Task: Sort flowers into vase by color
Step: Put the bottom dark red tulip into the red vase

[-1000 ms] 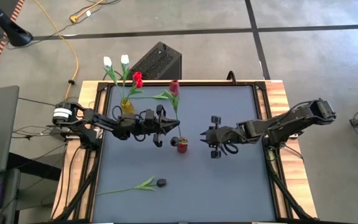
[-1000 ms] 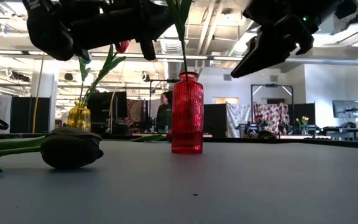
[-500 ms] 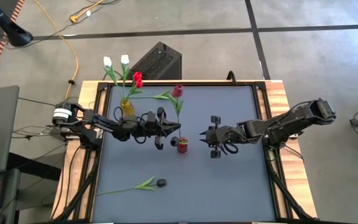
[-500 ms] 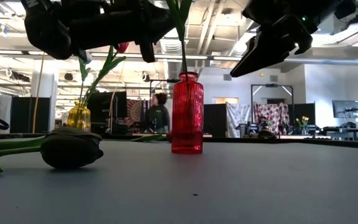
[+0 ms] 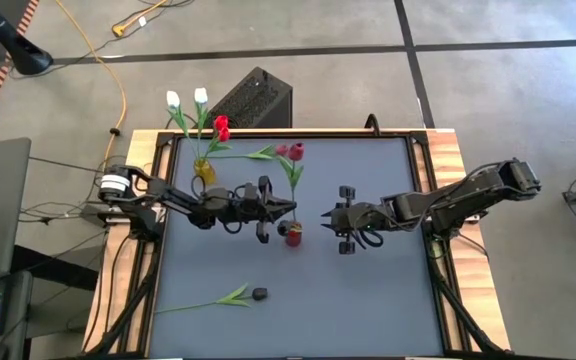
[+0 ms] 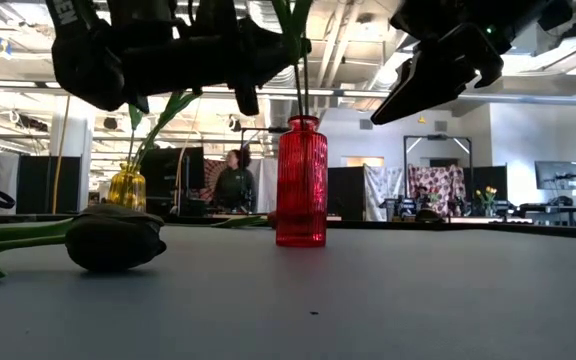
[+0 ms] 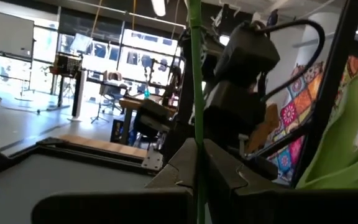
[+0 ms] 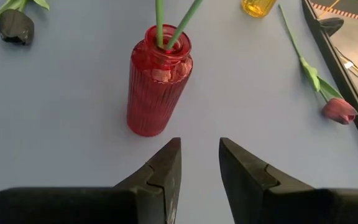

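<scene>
1. Left gripper (image 5: 286,207) is hanging just above the red vase (image 5: 293,235), its fingers (image 7: 229,186) clenched on a green stem (image 7: 197,93) that is reaching down into the vase's neck.
2. Right gripper (image 5: 326,214) is waiting near the vase on the other side, its fingers (image 8: 160,177) parted and holding nothing.
3. Vases are numbering two: the red one mid-table and a yellow vase (image 5: 204,171) near the far left corner.
4. Two stems (image 8: 169,25) are standing in the red vase, with one red head (image 5: 290,151) leaning toward the far edge.
5. Two white tulips (image 5: 186,98) and two red tulips (image 5: 221,127) are standing in the yellow vase.
6. One dark tulip (image 5: 257,294) is lying on the table (image 5: 368,300) near the front.
7. Since the earlier frame, the left gripper is sitting closer to the vase, and a second red head is showing beside the first.
8. A person (image 6: 234,180) in the room behind is standing farther left than before.
</scene>
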Action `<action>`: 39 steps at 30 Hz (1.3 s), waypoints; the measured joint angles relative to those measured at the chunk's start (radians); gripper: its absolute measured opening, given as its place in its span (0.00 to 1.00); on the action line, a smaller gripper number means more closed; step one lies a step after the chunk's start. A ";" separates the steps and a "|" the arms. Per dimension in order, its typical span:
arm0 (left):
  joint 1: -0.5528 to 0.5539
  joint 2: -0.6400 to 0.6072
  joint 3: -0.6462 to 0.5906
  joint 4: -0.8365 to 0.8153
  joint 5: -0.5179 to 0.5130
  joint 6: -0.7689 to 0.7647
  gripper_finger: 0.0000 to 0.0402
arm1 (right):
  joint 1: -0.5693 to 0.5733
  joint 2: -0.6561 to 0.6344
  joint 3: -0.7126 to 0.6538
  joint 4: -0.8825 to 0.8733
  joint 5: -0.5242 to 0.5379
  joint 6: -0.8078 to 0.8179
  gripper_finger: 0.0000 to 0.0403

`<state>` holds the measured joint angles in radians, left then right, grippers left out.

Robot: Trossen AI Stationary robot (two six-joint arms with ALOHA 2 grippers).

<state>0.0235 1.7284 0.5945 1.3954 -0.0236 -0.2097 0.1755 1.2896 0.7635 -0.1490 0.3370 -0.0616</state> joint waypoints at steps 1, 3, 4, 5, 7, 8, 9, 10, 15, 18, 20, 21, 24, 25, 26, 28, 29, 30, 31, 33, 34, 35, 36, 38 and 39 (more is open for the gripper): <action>0.000 0.006 0.000 0.004 0.002 0.006 0.00 | 0.002 0.000 0.000 0.000 0.000 0.000 0.33; 0.000 0.008 0.000 -0.003 0.022 0.024 0.00 | 0.008 0.000 0.000 -0.002 0.000 0.000 0.33; 0.000 0.008 0.000 -0.016 0.035 0.040 0.00 | 0.010 0.000 0.000 -0.003 -0.001 0.000 0.33; 0.000 0.008 0.000 -0.034 0.048 0.053 0.00 | 0.010 0.000 0.000 -0.003 -0.001 0.000 0.33; 0.000 0.008 -0.002 -0.058 0.069 0.072 0.00 | 0.010 0.000 0.000 -0.006 -0.002 0.000 0.33; 0.000 0.008 -0.003 -0.065 0.073 0.077 0.00 | 0.010 0.000 0.000 -0.007 -0.002 0.000 0.33; 0.000 0.008 -0.003 -0.073 0.075 0.082 0.00 | 0.009 0.000 0.000 -0.007 -0.002 0.000 0.33; 0.001 0.008 -0.003 -0.087 0.076 0.085 0.00 | 0.009 0.000 0.000 -0.007 -0.002 0.000 0.33; 0.001 0.008 -0.003 -0.134 0.077 0.100 0.00 | 0.009 0.000 0.000 -0.007 -0.002 0.000 0.33; 0.001 0.008 -0.003 -0.168 0.077 0.111 0.00 | 0.009 0.000 0.000 -0.007 -0.002 0.000 0.33; 0.001 0.008 -0.003 -0.184 0.077 0.126 0.00 | 0.009 0.000 0.000 -0.007 -0.002 0.000 0.33; 0.001 0.008 -0.003 -0.190 0.078 0.131 0.00 | 0.009 0.000 0.000 -0.007 -0.002 0.000 0.33; 0.001 0.008 -0.003 -0.205 0.079 0.143 0.00 | 0.009 0.000 0.000 -0.007 -0.002 0.000 0.33; 0.002 0.008 -0.003 -0.209 0.078 0.146 0.00 | 0.009 0.000 0.000 -0.007 -0.002 0.000 0.33; 0.002 0.008 -0.003 -0.212 0.080 0.147 0.00 | 0.009 0.000 0.000 -0.007 -0.002 0.000 0.33; 0.007 0.008 -0.003 -0.216 0.100 0.147 0.01 | 0.009 0.000 0.000 -0.007 -0.002 0.000 0.33; 0.010 0.008 -0.003 -0.219 0.115 0.147 0.02 | 0.009 0.000 0.000 -0.007 -0.002 0.000 0.33; 0.013 0.008 -0.003 -0.223 0.132 0.146 0.04 | 0.009 0.000 0.000 -0.007 -0.001 0.000 0.33; 0.016 0.008 -0.003 -0.228 0.144 0.143 0.05 | 0.009 0.000 0.000 -0.007 -0.001 0.000 0.33; 0.021 0.007 -0.003 -0.238 0.156 0.136 0.09 | 0.009 0.000 0.000 -0.007 -0.001 0.000 0.33; 0.023 0.007 -0.003 -0.243 0.162 0.134 0.11 | 0.009 0.000 0.000 -0.007 -0.001 0.000 0.33; 0.025 0.007 -0.003 -0.247 0.172 0.126 0.13 | 0.009 0.000 0.000 -0.007 -0.001 0.000 0.33; 0.029 0.007 -0.003 -0.251 0.181 0.121 0.15 | 0.009 0.000 0.000 -0.007 -0.001 0.000 0.33; 0.035 0.007 -0.003 -0.264 0.200 0.118 0.18 | 0.009 0.000 0.000 -0.007 -0.001 0.000 0.33; 0.038 0.004 -0.003 -0.274 0.209 0.118 0.20 | 0.009 0.000 0.000 -0.007 -0.001 0.000 0.33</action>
<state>0.0610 1.7327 0.5911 1.1217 0.1852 -0.0918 0.1848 1.2896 0.7635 -0.1558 0.3359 -0.0612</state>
